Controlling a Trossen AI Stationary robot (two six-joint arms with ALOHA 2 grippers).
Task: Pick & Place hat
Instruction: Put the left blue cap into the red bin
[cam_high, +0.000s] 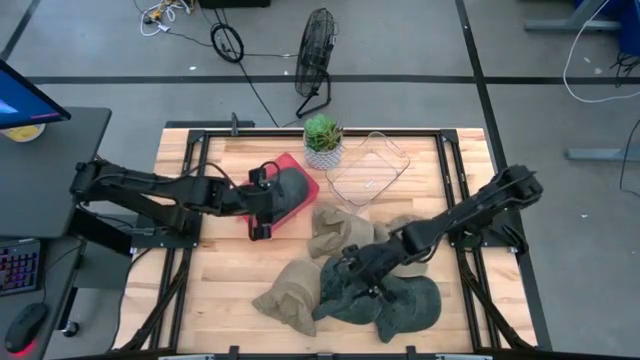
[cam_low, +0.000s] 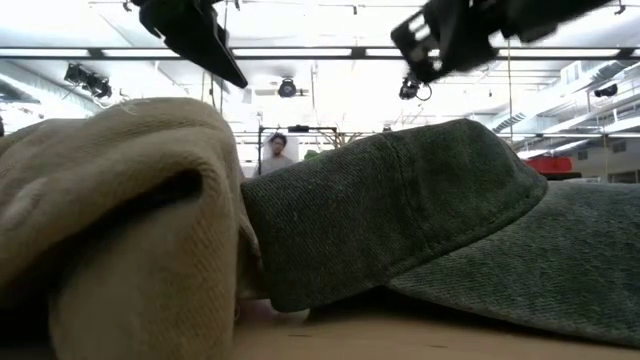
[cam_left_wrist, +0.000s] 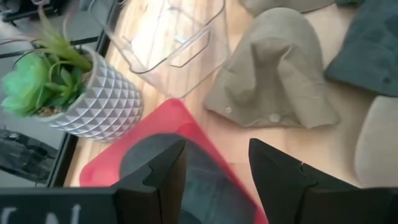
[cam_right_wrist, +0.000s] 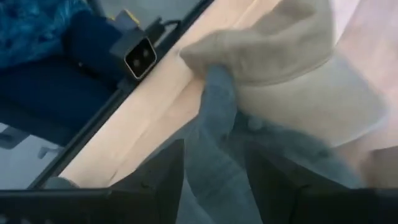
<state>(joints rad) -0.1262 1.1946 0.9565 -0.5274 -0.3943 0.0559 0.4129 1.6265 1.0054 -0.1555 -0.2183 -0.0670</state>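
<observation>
high view: dark grey hat lies crumpled in the hat pile at desk front, touching a tan hat. right gripper sits on it, jaws spread w/ denim between them, grip not confirmed. left gripper over red tray, jaws part open, empty. prob light, floppy cloth; brim's stiffer, best pinched there.

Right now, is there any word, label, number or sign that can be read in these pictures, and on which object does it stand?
None can be read.
Left tool: pale strokes on its dark housing, cut off, not readable.
Monitor: bright screen, text too small.
Hats, red tray, plant pot: no lettering visible.
</observation>
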